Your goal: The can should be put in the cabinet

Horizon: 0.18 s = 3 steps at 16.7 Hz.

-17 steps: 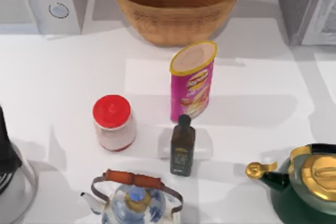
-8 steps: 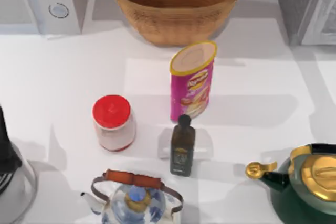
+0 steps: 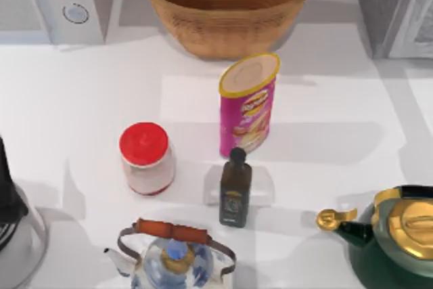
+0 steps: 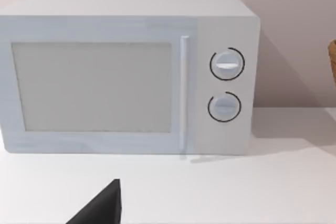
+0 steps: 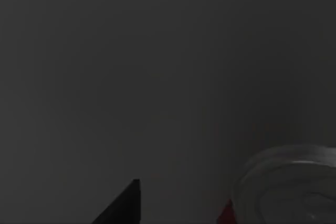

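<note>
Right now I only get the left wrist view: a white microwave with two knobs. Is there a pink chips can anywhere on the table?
Observer: Yes. In the top view the can stands upright mid-table, just on the near side of a wicker basket.
Visitor: Is anything crowding it?
Observer: A small dark bottle stands right in front of it, and a red-lidded jar stands apart to its left.
Visitor: And where's the cabinet?
Observer: The cabinet is at the table's far right corner, partly in view.

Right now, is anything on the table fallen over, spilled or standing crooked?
Nothing stands out. The tall pink cylindrical chips can, the red-lidded white jar and the small dark glass bottle all stand upright on the white table, with no spill visible.
</note>
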Motion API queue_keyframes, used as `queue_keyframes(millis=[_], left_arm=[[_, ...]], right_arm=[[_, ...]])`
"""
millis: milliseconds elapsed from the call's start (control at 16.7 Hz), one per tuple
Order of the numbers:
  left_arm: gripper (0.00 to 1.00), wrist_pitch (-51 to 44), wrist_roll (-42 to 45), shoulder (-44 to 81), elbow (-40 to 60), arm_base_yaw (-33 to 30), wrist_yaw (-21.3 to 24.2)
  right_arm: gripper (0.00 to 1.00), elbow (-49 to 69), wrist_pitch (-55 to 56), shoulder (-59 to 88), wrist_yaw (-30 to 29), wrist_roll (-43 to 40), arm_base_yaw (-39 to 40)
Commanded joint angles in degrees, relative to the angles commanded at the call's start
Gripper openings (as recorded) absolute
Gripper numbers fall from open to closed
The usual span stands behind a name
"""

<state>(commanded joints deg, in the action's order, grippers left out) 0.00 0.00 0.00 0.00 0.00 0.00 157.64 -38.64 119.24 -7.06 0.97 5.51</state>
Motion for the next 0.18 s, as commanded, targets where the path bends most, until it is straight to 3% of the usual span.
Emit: queue_keyframes(millis=[180], left_arm=[[1.00,0.0,0.0,0.0,0.0,0.0,0.0]], right_arm=[[1.00,0.0,0.0,0.0,0.0,0.0,0.0]])
